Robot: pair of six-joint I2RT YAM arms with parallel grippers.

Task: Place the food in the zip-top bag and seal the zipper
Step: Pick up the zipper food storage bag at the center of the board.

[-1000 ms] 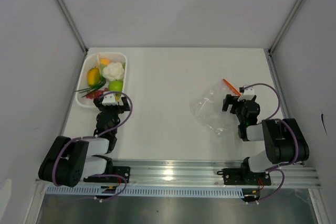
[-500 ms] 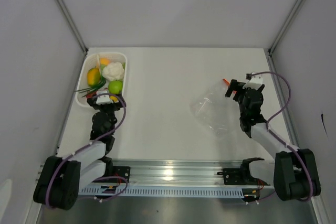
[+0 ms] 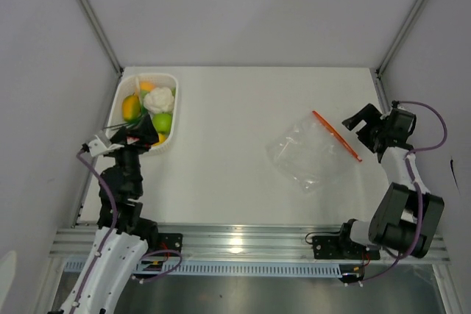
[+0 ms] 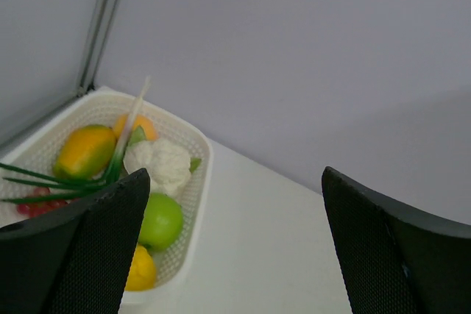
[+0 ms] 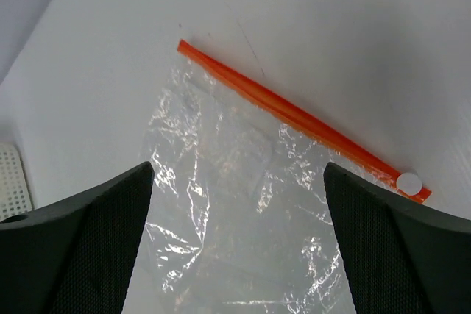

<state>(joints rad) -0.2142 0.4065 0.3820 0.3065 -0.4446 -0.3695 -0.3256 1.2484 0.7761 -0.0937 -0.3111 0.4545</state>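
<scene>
The food lies in a white mesh basket at the back left: cauliflower, green apple, yellow-orange fruit. The left wrist view shows the apple, cauliflower, green stalks and red pieces. My left gripper hangs open over the basket's near end, holding nothing. The clear zip-top bag lies flat at mid-right, its orange zipper on the far-right side. My right gripper is open just right of the zipper, looking down at the bag and zipper.
Grey walls enclose the white table on three sides, with slanted metal posts at the back corners. A metal rail runs along the near edge. A white slider tab sits at one end of the zipper.
Both arms have lifted and stretched out. The left gripper shifted left along the basket's near end. The right gripper swung right off the bag, uncovering the whole zipper.
</scene>
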